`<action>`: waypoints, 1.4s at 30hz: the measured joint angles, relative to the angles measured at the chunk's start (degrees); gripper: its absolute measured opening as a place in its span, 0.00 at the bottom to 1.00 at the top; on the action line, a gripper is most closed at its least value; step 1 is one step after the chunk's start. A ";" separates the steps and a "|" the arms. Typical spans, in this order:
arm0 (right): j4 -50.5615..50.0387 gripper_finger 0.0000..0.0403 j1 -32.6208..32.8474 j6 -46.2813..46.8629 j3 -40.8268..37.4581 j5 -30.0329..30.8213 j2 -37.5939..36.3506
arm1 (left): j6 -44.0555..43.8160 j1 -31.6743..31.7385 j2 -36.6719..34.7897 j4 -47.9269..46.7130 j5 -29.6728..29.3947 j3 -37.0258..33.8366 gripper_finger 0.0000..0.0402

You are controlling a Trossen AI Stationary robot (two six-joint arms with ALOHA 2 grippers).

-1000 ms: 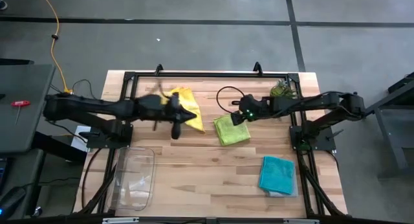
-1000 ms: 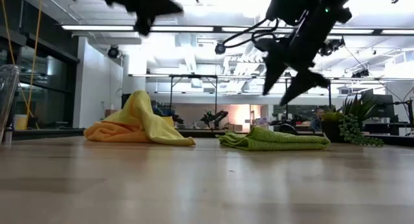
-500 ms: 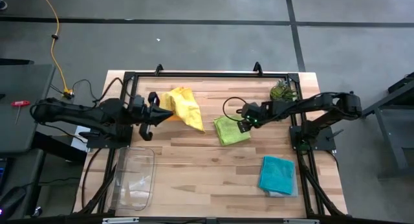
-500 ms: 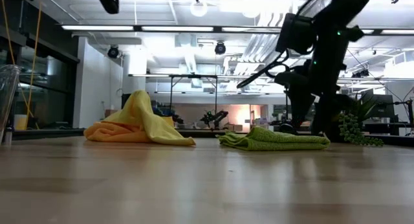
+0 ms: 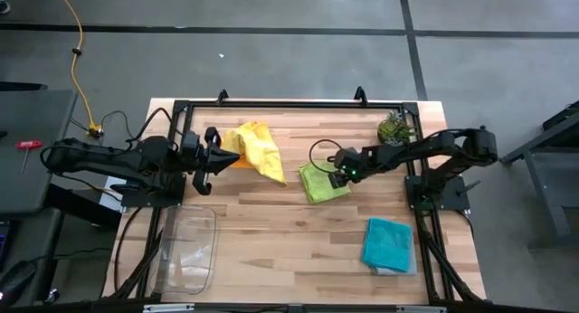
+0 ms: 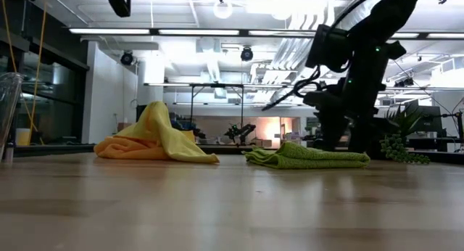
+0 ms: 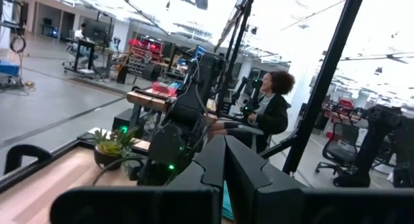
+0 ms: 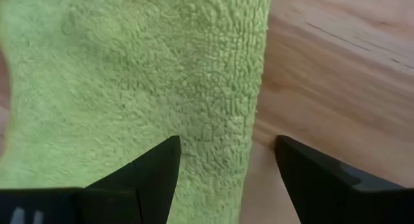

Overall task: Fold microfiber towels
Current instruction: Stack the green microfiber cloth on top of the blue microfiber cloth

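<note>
The right end effector is down at the far right edge of the lime green towel, which lies near the middle of the table. Its fingers stand apart, one over the pile and one over bare wood, straddling the towel's edge. To do this step well, it should come down until both tips bracket only the top layer at that edge, pinch close to the corner, then lift just enough to carry the layer across without dragging the whole cloth.

The left end effector waits near the table's left edge, fingers together and holding nothing, just beside the yellow towel, which is heaped over the orange towel toward the far edge. The teal blue towel lies folded near the right front corner, seemingly with a grey cloth under it.

Against a second ago, the left arm has drawn back from over the yellow heap toward the left edge, and the right end effector has dropped from above the green towel to its edge. The towels have not moved.
</note>
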 joint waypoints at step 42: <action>-10.71 0.00 36.10 47.77 1.61 3.16 -14.88 | 2.85 0.40 0.04 -3.04 1.45 0.00 0.00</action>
